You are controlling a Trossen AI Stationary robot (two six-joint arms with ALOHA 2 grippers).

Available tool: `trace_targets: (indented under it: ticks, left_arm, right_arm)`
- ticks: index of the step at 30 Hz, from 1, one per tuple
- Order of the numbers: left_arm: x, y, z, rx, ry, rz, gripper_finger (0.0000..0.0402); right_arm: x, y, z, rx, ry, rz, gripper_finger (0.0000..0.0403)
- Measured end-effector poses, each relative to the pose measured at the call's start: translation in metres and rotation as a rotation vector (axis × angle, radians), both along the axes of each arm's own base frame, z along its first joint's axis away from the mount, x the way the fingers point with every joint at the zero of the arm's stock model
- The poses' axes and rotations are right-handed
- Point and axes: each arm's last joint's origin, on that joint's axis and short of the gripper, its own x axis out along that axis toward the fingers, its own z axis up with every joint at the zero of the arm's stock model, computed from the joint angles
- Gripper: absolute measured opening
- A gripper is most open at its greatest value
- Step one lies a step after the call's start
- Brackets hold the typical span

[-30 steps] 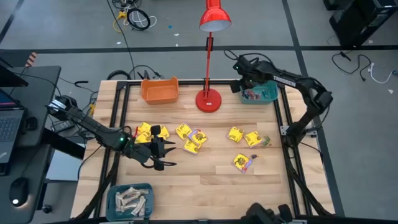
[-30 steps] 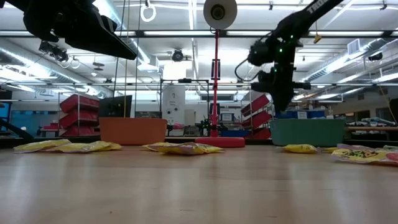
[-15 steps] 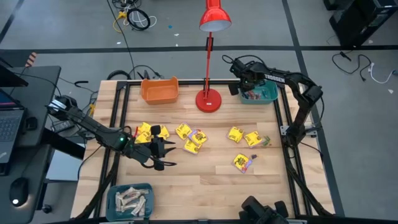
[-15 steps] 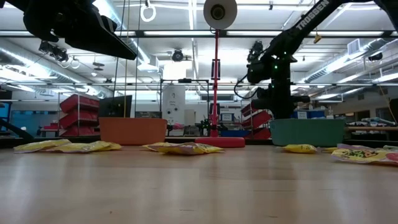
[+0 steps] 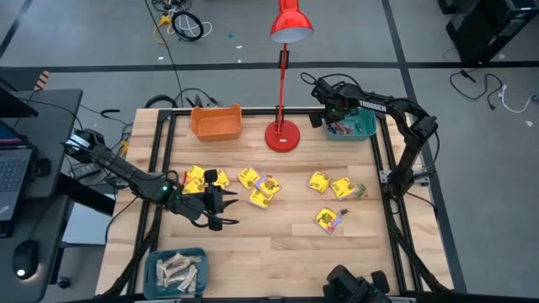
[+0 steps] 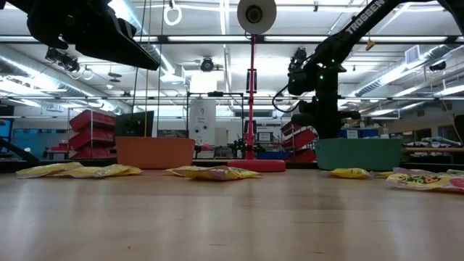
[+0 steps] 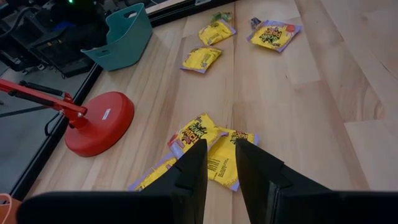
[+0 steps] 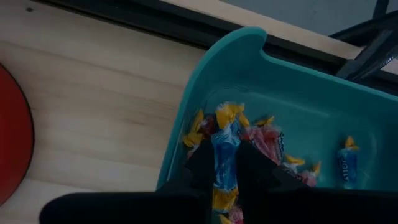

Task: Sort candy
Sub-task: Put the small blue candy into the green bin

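Candy: yellow square packets [image 5: 259, 189] with dark print lie flat across the middle of the table [image 5: 278, 244], in loose clusters from the left side to the right; some overlap. Pale beige bars [image 5: 177, 269] fill a teal bin [image 5: 200, 255] at the near left corner.

Small twist-wrapped pieces, red, yellow-ended, one blue [image 8: 346, 163], sit in the teal bin [image 8: 298, 81] at the far right corner.

Right gripper [image 8: 225, 165] hangs over that bin's left wall, fingers narrowly apart with a blue wrapped candy [image 8: 225, 149] between them, its long axis running along the fingers. Whether it is gripped or merely lies between them cannot be told.

Left gripper [image 7: 219, 165] hovers near the left edge over overlapping packets [image 7: 208, 149], jaws narrow, nothing between them.

Print on packets partly readable. Orange bin [image 5: 216, 123] interior shows nothing clear. In the low view, packets show only edge-on.
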Motion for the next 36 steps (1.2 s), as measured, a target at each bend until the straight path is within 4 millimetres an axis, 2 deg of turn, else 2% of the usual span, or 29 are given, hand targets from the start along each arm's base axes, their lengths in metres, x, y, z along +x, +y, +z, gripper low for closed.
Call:
trace_targets:
  ticks: [13,25,36]
  left_arm:
    - [0.0,0.0001,0.0,-0.003,-0.001,0.002,0.0088]
    - [0.0,0.0,0.0,-0.004,-0.001,0.002,0.0088]
    - [0.0,0.0001,-0.0001,-0.004,-0.001,0.002,0.0088]
  right_arm:
    - [0.0007,0.0005,0.0002,0.018,-0.015,0.03,0.0047]
    - [0.001,0.0002,0.0003,0.016,-0.02,0.031,0.0087]
    - [0.001,0.0002,0.0004,0.016,-0.021,0.03,0.0095]
